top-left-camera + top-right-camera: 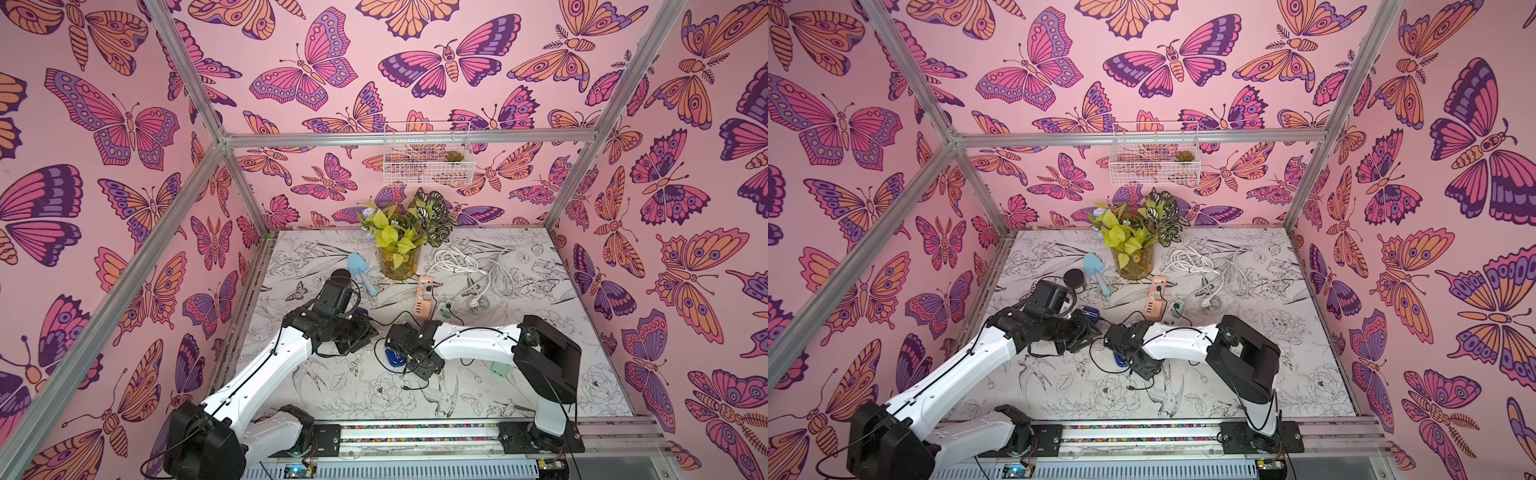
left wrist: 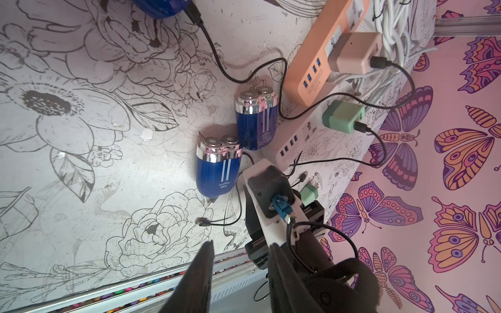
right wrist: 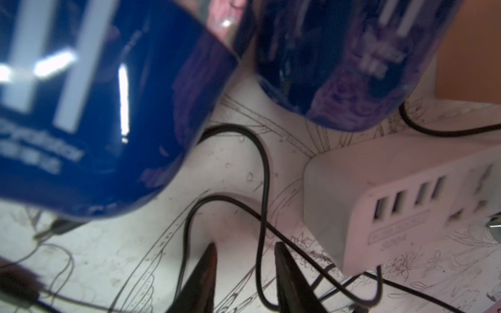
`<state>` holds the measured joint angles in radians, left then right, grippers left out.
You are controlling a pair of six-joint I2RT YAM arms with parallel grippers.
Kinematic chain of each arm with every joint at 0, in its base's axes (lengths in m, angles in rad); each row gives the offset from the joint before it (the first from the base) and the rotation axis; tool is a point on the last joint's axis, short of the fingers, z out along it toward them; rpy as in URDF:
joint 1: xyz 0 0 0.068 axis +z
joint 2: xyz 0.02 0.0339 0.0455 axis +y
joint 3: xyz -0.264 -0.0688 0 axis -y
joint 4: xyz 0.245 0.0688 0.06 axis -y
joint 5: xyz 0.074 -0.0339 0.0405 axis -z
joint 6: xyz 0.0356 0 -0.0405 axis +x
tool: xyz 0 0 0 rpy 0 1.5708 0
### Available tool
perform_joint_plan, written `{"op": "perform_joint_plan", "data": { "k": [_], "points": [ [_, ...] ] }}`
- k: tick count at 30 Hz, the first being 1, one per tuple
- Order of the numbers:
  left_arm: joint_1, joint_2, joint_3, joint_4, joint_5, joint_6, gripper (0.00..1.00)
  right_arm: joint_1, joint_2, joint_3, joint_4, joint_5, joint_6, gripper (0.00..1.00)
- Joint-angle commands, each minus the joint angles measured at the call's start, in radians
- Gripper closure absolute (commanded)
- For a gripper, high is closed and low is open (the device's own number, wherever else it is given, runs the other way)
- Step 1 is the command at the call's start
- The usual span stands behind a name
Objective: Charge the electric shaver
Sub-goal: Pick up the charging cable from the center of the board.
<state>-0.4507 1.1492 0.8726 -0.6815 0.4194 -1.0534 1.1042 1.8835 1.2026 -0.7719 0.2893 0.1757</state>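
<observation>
Right gripper (image 3: 244, 249) jaws part-spread astride black cable (image 3: 262, 216), ungripped. Crossed loops invite a wrong-strand grab, dragging blue electric shaver (image 3: 95, 122) ahead. Left gripper (image 2: 241, 244) jaws spread, empty.

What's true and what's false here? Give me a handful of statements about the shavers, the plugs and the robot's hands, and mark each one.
1. A blue shaver lies close beside a second blue shaver. True.
2. The orange power strip has nothing plugged in. False: a pinkish adapter sits in it.
3. A green adapter sits on the white power strip. True.
4. The right hand grips a shaver. False: its fingers stand apart, holding nothing, with a black cable showing between them.
5. The vase of plants has tipped over. False: it stands upright.
</observation>
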Motion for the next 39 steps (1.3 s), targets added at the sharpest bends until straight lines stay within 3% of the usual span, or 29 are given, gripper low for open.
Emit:
{"op": "perform_joint_plan", "data": {
  "k": [1,10,13,18,21,26,31,39],
  "points": [
    [0.007,0.013,0.007,-0.016,0.014,0.023,0.63,0.002,0.022,0.012,-0.017,0.031,-0.012,0.71],
    [0.007,0.026,0.04,-0.015,0.05,-0.022,0.65,0.0,-0.123,0.036,-0.078,0.009,0.016,0.99],
    [0.007,0.022,0.053,0.019,0.099,-0.162,0.6,-0.019,-0.216,0.052,-0.117,-0.01,0.062,1.0],
    [0.001,-0.023,0.048,0.167,0.108,-0.516,0.49,-0.073,-0.338,0.088,-0.141,-0.041,0.16,1.0],
    [-0.027,-0.066,0.017,0.276,0.032,-0.773,0.37,-0.118,-0.38,0.118,-0.124,-0.058,0.238,1.0],
    [-0.111,-0.073,-0.09,0.566,-0.152,-1.107,0.26,-0.195,-0.456,0.118,0.001,-0.121,0.372,1.0],
    [-0.167,-0.017,-0.106,0.681,-0.258,-1.261,0.26,-0.235,-0.504,0.105,0.081,-0.151,0.465,1.0],
    [-0.205,0.054,-0.13,0.816,-0.341,-1.384,0.29,-0.245,-0.508,0.092,0.143,-0.231,0.494,1.0]
  ]
}}
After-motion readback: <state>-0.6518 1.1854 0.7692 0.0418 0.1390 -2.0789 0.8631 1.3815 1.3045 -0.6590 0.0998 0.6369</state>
